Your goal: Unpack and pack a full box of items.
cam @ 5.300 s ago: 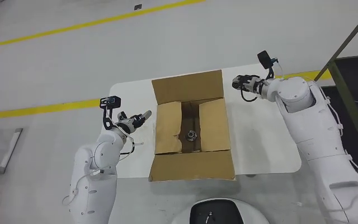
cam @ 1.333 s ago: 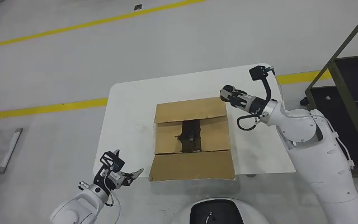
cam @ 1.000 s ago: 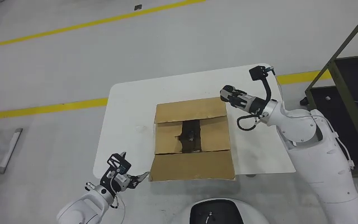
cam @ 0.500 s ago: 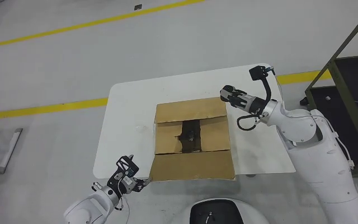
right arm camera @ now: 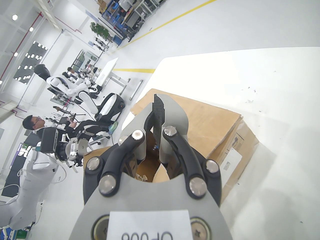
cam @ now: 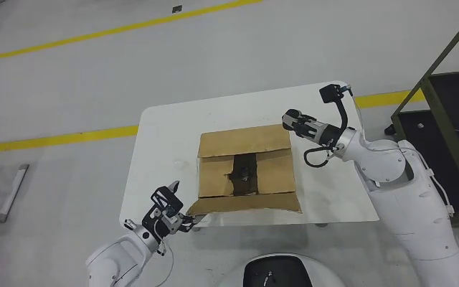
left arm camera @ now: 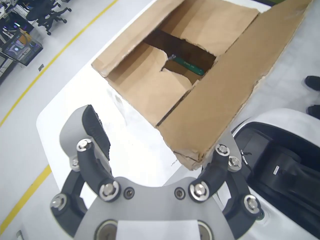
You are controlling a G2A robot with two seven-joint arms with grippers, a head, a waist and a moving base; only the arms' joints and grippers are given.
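shows the cardboard box [cam: 247, 143] centred on the table [cam: 165, 136], near flap tilted up. has left gripper [left arm camera: 155, 131] at that flap's corner, jaws apart (corner between them); right gripper [right arm camera: 157, 106] at the far corner, jaws together.

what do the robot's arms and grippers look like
Both arms are glossy white shells; the right arm has a black cable looping at the wrist and a black camera on a bracket. The left gripper and right gripper match: grey metal fingers with black ribbed pads, black linkages with silver screws, and a grey base plate carrying a white label.
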